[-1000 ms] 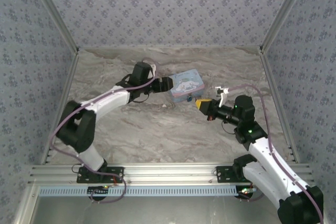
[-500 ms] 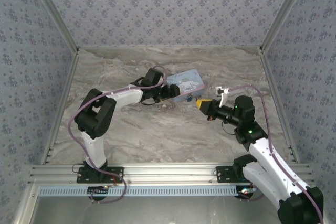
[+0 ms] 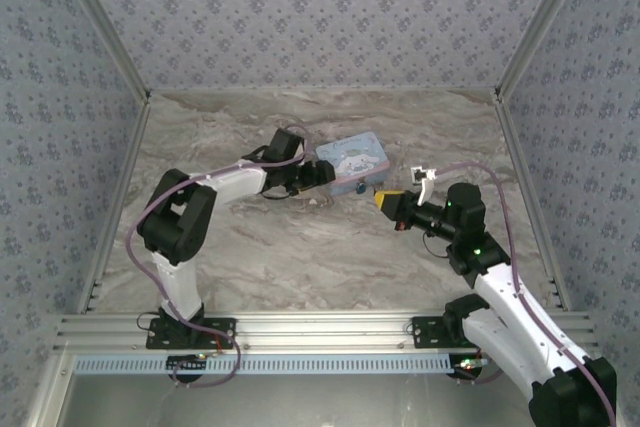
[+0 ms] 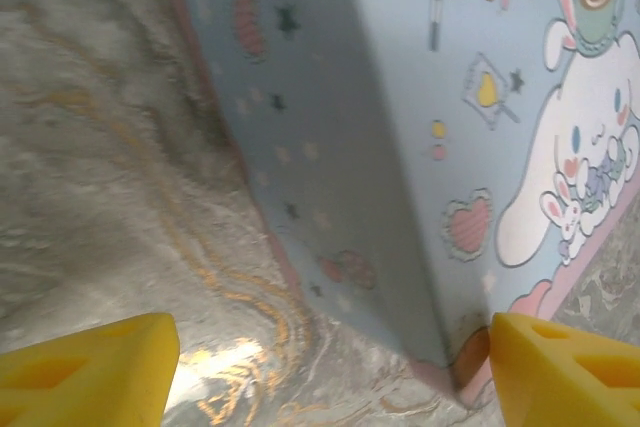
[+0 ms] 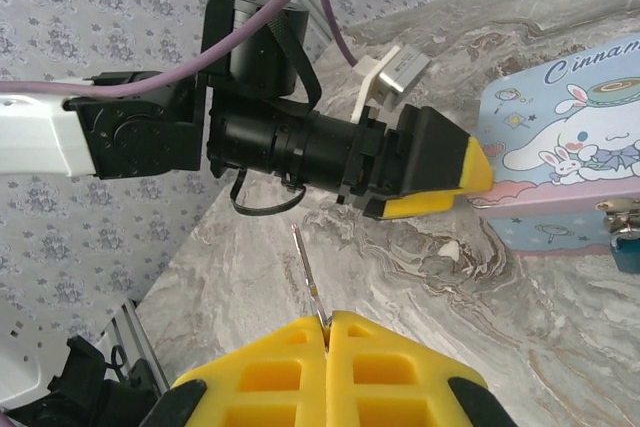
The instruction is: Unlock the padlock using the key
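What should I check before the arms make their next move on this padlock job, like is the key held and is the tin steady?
1. Right pincer gripping the key: ok, the blade sticks out of the shut jaws.
2. Left pincer open: ok, fingertips spread at the tin's corner.
3. Tin clamped: not ok.
4. Sight of the padlock: ok, hanging from the tin's latch, partly cut off in the right wrist view.
5. Key aimed at padlock: not ok, it points aside of it.
6. Keyhole facing key: cannot tell.

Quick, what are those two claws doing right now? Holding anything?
Left gripper: open, holding nothing, close to the tin.
Right gripper: shut on the key.
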